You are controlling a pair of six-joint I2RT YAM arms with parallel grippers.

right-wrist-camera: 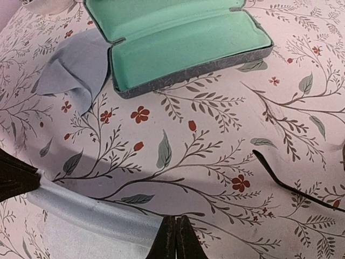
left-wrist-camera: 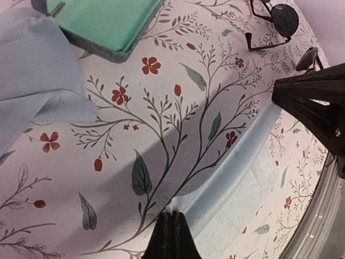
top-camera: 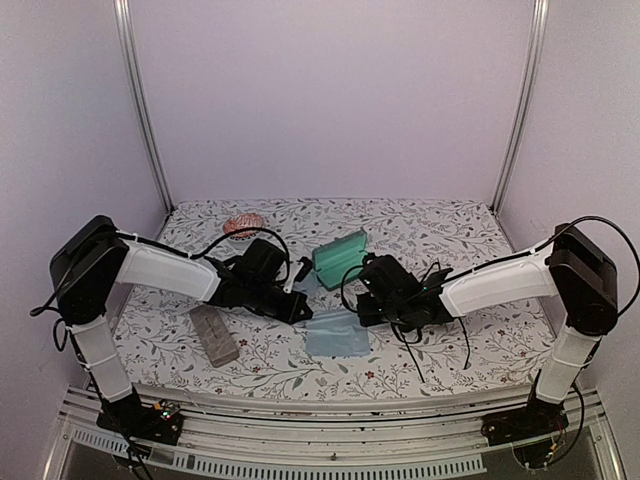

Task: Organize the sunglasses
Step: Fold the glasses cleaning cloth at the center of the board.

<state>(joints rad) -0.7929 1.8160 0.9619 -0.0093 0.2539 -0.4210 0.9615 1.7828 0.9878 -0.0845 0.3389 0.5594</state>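
One pair of sunglasses (left-wrist-camera: 283, 19) with dark round lenses and thin black arms lies on the flowered table beyond my right gripper. A thin black arm (right-wrist-camera: 291, 184) of the sunglasses also shows in the right wrist view. A light blue cloth (top-camera: 337, 335) lies between both grippers. My left gripper (left-wrist-camera: 173, 215) is shut on one corner of this cloth (left-wrist-camera: 237, 183). My right gripper (right-wrist-camera: 176, 220) is shut at the opposite corner of the cloth (right-wrist-camera: 86, 216). The cloth's far edge is raised between them.
An open case with mint green lining (top-camera: 338, 258) stands just behind the grippers, with a second light blue cloth (right-wrist-camera: 75, 65) beside it. A closed grey case (top-camera: 214, 335) lies at the front left. A pinkish object (top-camera: 243, 224) sits at the back left.
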